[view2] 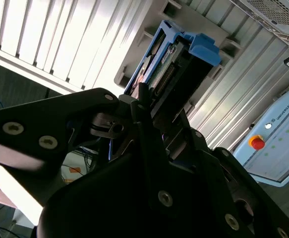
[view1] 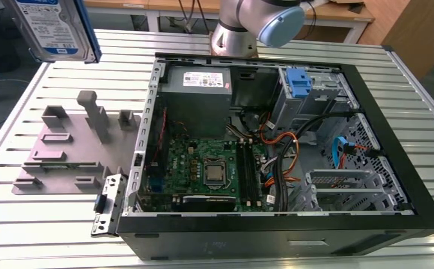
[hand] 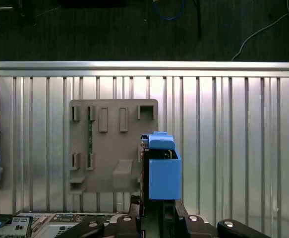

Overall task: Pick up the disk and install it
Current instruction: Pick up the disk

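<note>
Here we are with the disk up in the air at the far left of the exterior view, its white and blue label facing us and a blue rail running down its edge. It is well apart from the open computer case. In the second wrist view we look along the gripper, and its black fingers are clamped on the disk, one on each flat side, with the blue rails reaching out past the tips. The first wrist view looks down the tool. There the gripper holds the disk edge-on, with the blue end toward us. It hangs above the slatted metal table, over one edge of the grey fixture plate. We see that plate in the exterior view too, lying on the table just beside the case on the exterior view's left, its slots and posts bare but for a thin green circuit board in one pair of slots. Inside the case the grey power supply sits at the far end, the green motherboard lies below it, and a blue bracket stands in the drive bay toward the exterior view's right. The arm rises behind the case. A pale unit with a red button stands off beyond the table in the second wrist view.
</note>
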`<move>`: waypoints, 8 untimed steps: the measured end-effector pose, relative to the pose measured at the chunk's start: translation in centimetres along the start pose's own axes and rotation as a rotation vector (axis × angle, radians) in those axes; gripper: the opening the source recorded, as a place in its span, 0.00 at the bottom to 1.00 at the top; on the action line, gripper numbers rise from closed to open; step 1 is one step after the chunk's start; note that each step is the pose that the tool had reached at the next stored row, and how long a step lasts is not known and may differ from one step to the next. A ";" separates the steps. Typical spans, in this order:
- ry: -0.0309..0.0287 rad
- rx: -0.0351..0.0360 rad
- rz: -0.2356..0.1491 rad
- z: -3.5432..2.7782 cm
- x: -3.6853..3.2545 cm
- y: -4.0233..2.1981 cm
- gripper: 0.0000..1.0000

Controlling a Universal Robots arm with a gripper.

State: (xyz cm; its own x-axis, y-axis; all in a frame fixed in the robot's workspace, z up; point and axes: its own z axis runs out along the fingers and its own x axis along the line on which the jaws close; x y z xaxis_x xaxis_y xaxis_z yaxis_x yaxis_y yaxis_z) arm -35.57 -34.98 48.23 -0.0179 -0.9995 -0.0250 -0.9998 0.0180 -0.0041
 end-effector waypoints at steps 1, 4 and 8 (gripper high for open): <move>0.0001 -0.0001 0.000 0.00 0.00 -0.18 0.35; 0.0000 -0.0001 0.000 0.00 -0.01 -0.72 0.35; 0.0000 0.0000 0.000 0.01 -0.03 -1.35 0.35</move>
State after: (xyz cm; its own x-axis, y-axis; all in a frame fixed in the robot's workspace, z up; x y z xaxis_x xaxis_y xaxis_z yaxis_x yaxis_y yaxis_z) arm -34.22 -34.98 48.23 -0.0179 -0.9995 -0.0250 -0.9998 0.0180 -0.0041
